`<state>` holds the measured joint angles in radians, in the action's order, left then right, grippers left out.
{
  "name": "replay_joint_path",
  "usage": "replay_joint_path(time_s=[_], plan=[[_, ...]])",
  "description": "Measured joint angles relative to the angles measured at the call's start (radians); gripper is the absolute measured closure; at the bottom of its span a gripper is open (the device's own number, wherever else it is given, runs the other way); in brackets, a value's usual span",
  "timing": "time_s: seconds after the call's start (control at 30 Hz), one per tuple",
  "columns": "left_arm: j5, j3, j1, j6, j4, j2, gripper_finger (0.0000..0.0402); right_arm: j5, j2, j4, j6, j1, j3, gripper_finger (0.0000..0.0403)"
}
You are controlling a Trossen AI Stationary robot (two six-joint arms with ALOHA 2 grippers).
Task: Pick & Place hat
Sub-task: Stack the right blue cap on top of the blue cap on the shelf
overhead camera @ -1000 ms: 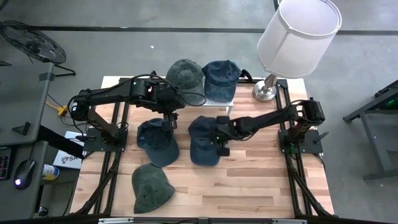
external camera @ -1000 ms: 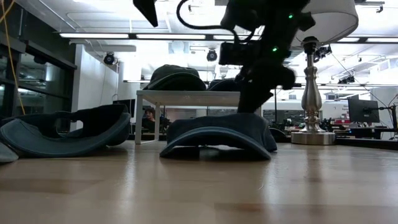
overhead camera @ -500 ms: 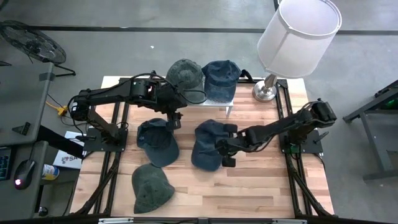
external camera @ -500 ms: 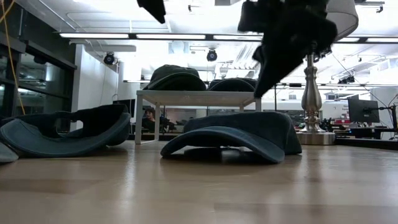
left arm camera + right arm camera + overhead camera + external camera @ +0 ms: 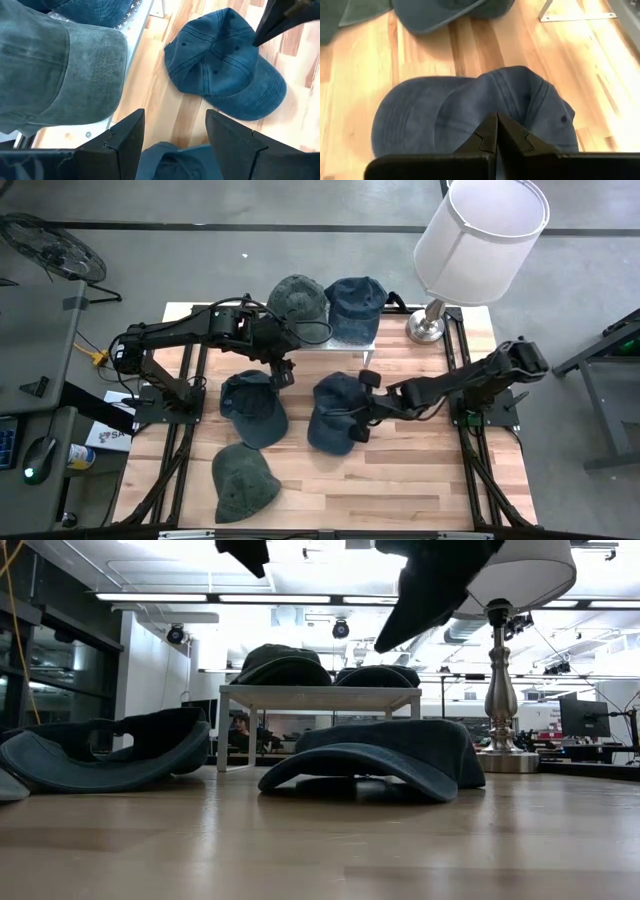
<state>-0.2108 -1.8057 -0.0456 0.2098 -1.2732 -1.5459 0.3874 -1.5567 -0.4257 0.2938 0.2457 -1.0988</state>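
Observation:
A blue hat (image 5: 333, 412) lies crown up on the wooden table, near its middle, with its brim toward the near edge (image 5: 385, 752). My right gripper (image 5: 497, 120) hangs shut a little above its crown, clear of it in the low view (image 5: 385, 640). My left gripper (image 5: 175, 145) stands open and high (image 5: 283, 370) between the white shelf (image 5: 345, 345) and a dark blue hat (image 5: 252, 406) that lies on the table; nothing is between its fingers.
A green hat (image 5: 297, 298) and a blue hat (image 5: 355, 305) sit on the white shelf at the back. Another green hat (image 5: 243, 480) lies near the front left. A lamp (image 5: 480, 230) stands at the back right, its base (image 5: 427, 330) on the table.
My right gripper, shut throughout, has risen off the blue hat's crown. The hat has slid a little along the table and turned slightly, then stayed put; its crown, pressed down before, now stands fuller.

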Motion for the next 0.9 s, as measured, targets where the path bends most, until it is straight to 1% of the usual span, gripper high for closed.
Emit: replay_joint_path(time_s=[0.1,0.2,0.33,0.43,0.57,0.67,0.8,0.9], plan=[[0.0,0.0,0.0,0.015,0.0,0.0,0.0195,-0.001,-0.008,0.011,0.032,-0.021,0.0,0.0403],[-0.001,0.0,0.0,0.028,-0.001,0.0,0.0195,-0.035,-0.009,0.01,0.045,-0.045,0.0,0.0403],[-0.001,0.0,0.0,0.035,-0.002,0.0,0.0195,-0.108,-0.009,0.005,0.003,-0.07,0.0,0.0398],[-0.001,0.0,0.0,0.035,-0.002,0.0,0.0195,-0.131,-0.009,0.001,-0.035,-0.078,0.0,0.0383],[-0.002,0.0,0.0,0.037,-0.002,0.0,0.0195,-0.136,-0.009,-0.004,-0.067,-0.078,0.0,0.0342],[-0.002,0.0,0.0,0.05,-0.003,0.0,0.0195,-0.152,-0.009,-0.004,-0.089,-0.078,0.0,0.0296],[-0.002,0.0,0.0,0.057,-0.01,0.0,0.0195,-0.135,-0.009,-0.004,-0.096,-0.077,0.0,0.0233],[-0.002,0.0,0.0,0.058,-0.009,0.0,0.0195,-0.124,-0.024,-0.015,-0.095,-0.083,0.0,0.0202]])
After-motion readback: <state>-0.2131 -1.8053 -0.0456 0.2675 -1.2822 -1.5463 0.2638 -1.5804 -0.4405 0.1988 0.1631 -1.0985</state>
